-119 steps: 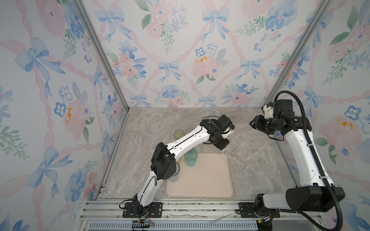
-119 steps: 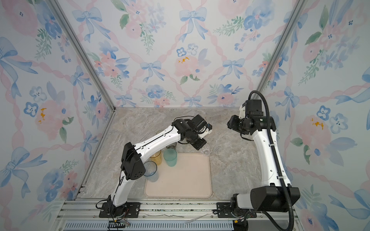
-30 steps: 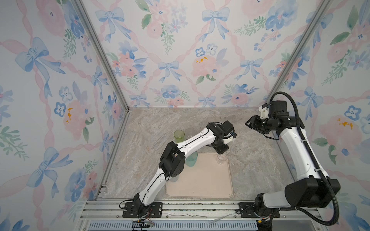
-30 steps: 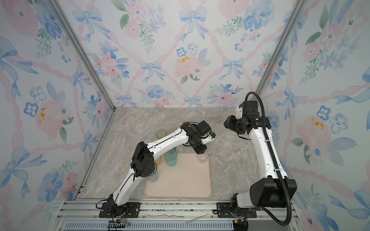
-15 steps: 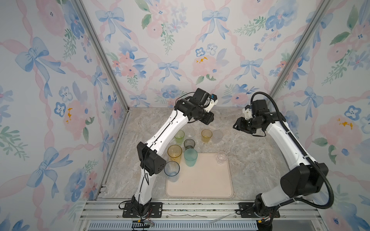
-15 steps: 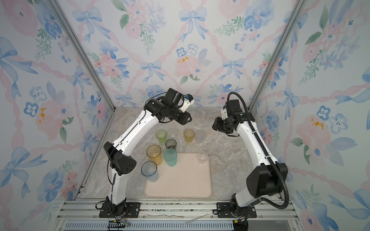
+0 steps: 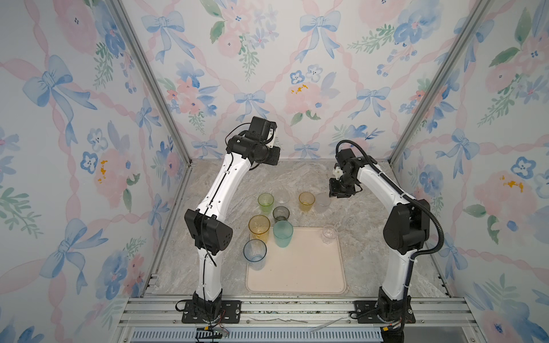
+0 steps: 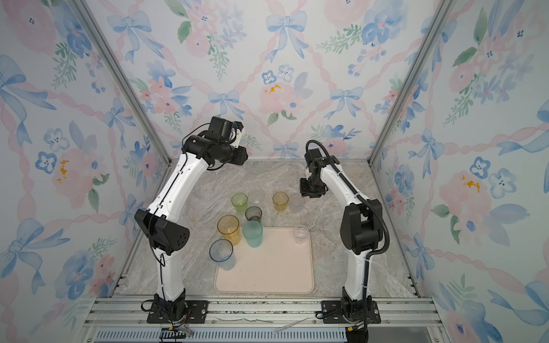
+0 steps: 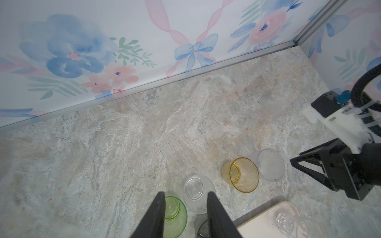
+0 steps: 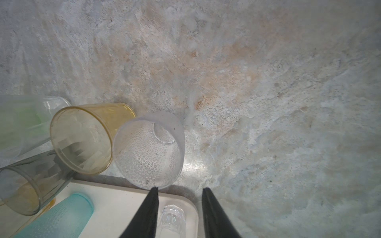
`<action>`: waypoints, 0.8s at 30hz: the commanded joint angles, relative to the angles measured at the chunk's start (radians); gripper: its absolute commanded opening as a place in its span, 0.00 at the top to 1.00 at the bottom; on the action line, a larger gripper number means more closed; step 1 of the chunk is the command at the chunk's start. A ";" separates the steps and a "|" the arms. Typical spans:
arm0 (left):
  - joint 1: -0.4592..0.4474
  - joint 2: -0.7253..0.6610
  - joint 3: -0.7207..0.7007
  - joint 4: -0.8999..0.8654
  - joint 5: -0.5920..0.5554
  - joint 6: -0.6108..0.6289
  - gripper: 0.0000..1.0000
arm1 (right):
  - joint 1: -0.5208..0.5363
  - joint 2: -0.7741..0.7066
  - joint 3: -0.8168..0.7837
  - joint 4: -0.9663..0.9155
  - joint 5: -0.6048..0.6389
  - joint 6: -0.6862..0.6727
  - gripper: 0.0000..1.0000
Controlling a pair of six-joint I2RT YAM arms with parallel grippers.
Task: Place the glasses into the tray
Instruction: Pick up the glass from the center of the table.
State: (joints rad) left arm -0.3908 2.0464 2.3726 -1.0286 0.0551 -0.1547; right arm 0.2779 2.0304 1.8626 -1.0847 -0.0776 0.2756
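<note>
Floral wallpaper (image 7: 297, 59) with blue bows all round, and a grey marble-look worktop (image 7: 297, 178). The tray (image 7: 297, 273) sits at the near middle, between the two arm bases. One small clear glass (image 7: 329, 234) stands in its far right corner, and the teal tumbler (image 7: 282, 233) is in its far left corner. The pale blue tumbler (image 7: 255, 250) is right at the tray's left edge, with the tall amber tumbler (image 7: 259, 227) just behind it, close up against the teal one. Honestly can't tell if those two are properly on the tray.

Out on the worktop beyond the tray are the lime green tumbler (image 7: 265, 202), a second small clear glass (image 7: 282, 196), the smoky grey tumbler (image 7: 281, 213), the short amber tumbler (image 7: 306, 202) and the frosted white tumbler (image 7: 323, 202). The last two are just beside each other.

The left arm's fingers (image 9: 158, 214) are up high near the back wall, spread apart with nothing in them. The right arm's fingers (image 10: 148, 210) hang low just beside the frosted white tumbler, also apart and empty.
</note>
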 commanded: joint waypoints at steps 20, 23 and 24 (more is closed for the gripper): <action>0.075 -0.019 -0.016 -0.015 0.019 0.023 0.64 | 0.023 0.161 0.125 -0.063 -0.002 -0.005 0.72; 0.080 -0.019 -0.018 -0.015 0.019 0.024 0.64 | 0.024 0.171 0.127 -0.064 -0.004 -0.005 0.74; 0.081 -0.019 -0.019 -0.015 0.021 0.024 0.64 | 0.023 0.172 0.127 -0.064 -0.004 -0.004 0.75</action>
State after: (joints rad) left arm -0.3183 2.0464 2.3653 -1.0279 0.0608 -0.1505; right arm 0.2913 2.1792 1.9560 -1.1122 -0.0742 0.2764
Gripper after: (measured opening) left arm 0.361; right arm 0.254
